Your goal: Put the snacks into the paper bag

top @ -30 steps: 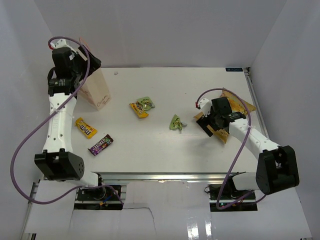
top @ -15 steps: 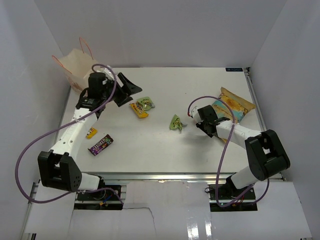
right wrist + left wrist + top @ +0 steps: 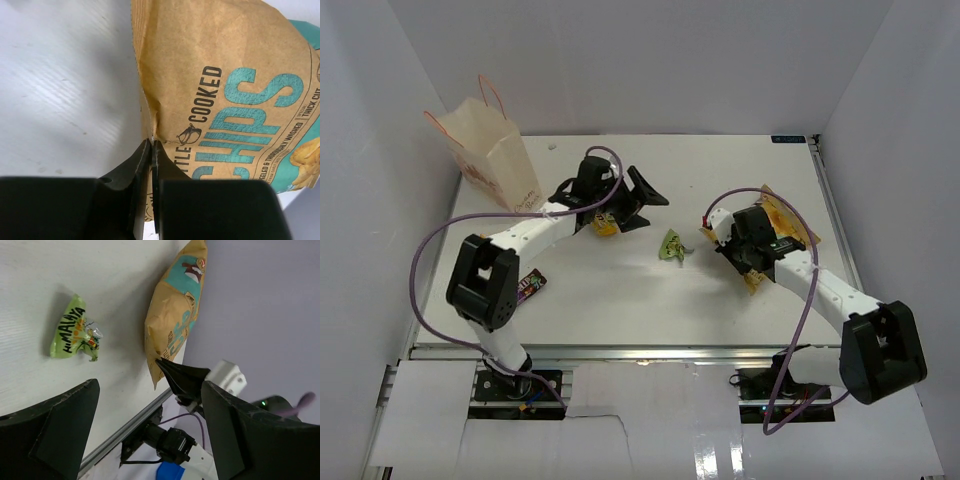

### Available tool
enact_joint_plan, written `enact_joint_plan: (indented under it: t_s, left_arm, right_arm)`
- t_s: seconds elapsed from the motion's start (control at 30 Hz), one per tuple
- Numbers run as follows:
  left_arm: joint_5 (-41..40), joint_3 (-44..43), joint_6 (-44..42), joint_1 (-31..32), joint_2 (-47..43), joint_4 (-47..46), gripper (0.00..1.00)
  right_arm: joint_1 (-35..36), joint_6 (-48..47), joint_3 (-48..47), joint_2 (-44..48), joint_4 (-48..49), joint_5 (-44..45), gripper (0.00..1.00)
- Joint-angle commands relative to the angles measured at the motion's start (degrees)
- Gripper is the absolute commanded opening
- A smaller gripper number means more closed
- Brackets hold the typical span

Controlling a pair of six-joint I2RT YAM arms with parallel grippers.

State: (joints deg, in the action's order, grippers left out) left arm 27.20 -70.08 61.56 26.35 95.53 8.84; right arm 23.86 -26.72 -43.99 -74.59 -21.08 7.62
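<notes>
The right gripper (image 3: 151, 142) has its jaws pinched together on the crimped edge of the kettle-cooked chips bag (image 3: 220, 90), with only a hairline slit between them; from above, that gripper (image 3: 732, 243) sits at the 9 o'clock end of the chips bag (image 3: 785, 215), out at the table's 3 o'clock side. The left gripper (image 3: 648, 208) has its jaws spread wide with nothing between them and touches nothing, hanging above the table (image 3: 620, 300) just toward 12 o'clock of centre; its own camera looks past the splayed fingers (image 3: 60, 435) at the green Himalaya packet (image 3: 72, 330) and the chips bag beyond. Half a second ago this gripper was nearer the paper bag; it has swung toward 3 o'clock and now covers part of the yellow packet (image 3: 604, 226). The right gripper has shifted slightly toward 3 o'clock, and the chips bag now lies more slanted, one corner poking toward 6 o'clock. The paper bag (image 3: 495, 155) stands upright at the 10 o'clock corner, where it was half a second ago. The green Himalaya packet (image 3: 672, 245) has not moved, lying between the two grippers and apart from both. The dark candy pack (image 3: 531, 284) lies at 8 o'clock, partly under the left arm's elbow.
</notes>
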Motion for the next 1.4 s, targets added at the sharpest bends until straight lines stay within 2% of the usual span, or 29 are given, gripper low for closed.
enact_joint_plan:
  t_s: [0.0,0.3,0.37,0.43,0.47,0.5,0.6,0.63,0.77,0.87,0.97,1.07,1.1,1.13,1.17,1.2,1.23,1.3,1.37]
  left_arm:
    - [2.42,-5.93,4.26,4.14,5.62,-1.02,0.93]
    - [4.35,-20.95,5.15,11.09,20.92,3.63,0.93]
    - [4.96,-22.54,5.06,12.05,22.50,4.25,0.91]
    - [5.40,-24.21,4.80,12.58,24.35,5.13,0.85]
    - [5.75,-24.57,4.62,12.67,25.14,5.66,0.81]
    - [6.02,-24.75,4.53,12.76,25.32,5.83,0.73]
    - [6.46,-24.49,4.10,12.85,25.50,6.45,0.62]
    - [6.55,-24.23,4.09,12.76,25.41,6.36,0.51]
    - [7.43,-24.75,3.57,12.76,25.41,6.28,0.24]
    - [7.34,-25.54,2.51,12.68,24.80,6.19,0.09]
    - [7.34,-25.63,0.24,12.24,23.13,5.14,0.00]
    - [6.64,-25.45,-3.98,11.62,20.33,5.13,0.00]
    - [6.29,-25.37,-5.21,11.36,19.53,6.00,0.00]
    - [5.42,-25.28,-8.01,10.92,18.65,6.53,0.00]
    - [4.97,-25.19,-9.43,10.57,16.73,7.15,0.00]
    - [4.44,-25.10,-10.66,10.30,15.84,8.55,0.00]
    - [4.18,-25.10,-11.89,9.52,14.87,9.08,0.00]
    - [3.30,-25.10,-15.14,8.72,11.72,10.57,0.00]
    - [2.34,-25.54,-17.95,7.23,8.30,12.07,0.00]
  right_arm:
    - [-0.74,1.23,-2.06,4.27,-2.82,-11.21,0.08]
    - [-0.92,2.29,-6.02,6.29,-5.72,-20.97,0.08]
    - [-0.92,2.37,-6.72,6.30,-5.99,-22.47,0.08]
    - [-0.92,2.55,-7.51,6.30,-5.99,-23.43,0.08]
    - [-0.92,2.64,-7.95,6.30,-5.99,-23.52,0.08]
    - [-0.92,2.64,-8.22,6.38,-5.99,-23.53,0.08]
    - [-0.83,2.64,-8.75,6.65,-5.90,-23.17,0.08]
    - [-0.92,2.64,-8.83,6.73,-5.99,-23.17,0.08]
    - [-1.01,2.38,-8.84,7.26,-6.08,-23.44,0.08]
    - [-1.36,1.76,-8.92,7.88,-6.60,-24.40,0.08]
    - [-2.32,0.18,-10.24,8.58,-7.92,-26.33,0.08]
    - [-4.78,-1.22,-13.21,9.46,-9.06,-29.05,0.37]
    - [-6.26,-1.58,-14.19,10.07,-9.15,-29.76,0.56]
    - [-7.15,-1.84,-15.07,10.25,-9.07,-31.07,0.66]
    - [-7.94,-2.02,-17.16,10.42,-9.15,-31.87,0.82]
    - [-8.82,-2.02,-18.23,10.60,-9.15,-32.66,0.92]
    - [-10.48,-1.76,-19.20,10.60,-9.07,-33.80,0.98]
    - [-13.03,-1.32,-21.91,10.43,-9.07,-35.03,0.92]
    - [-14.62,-0.79,-23.85,10.08,-9.07,-37.14,0.91]
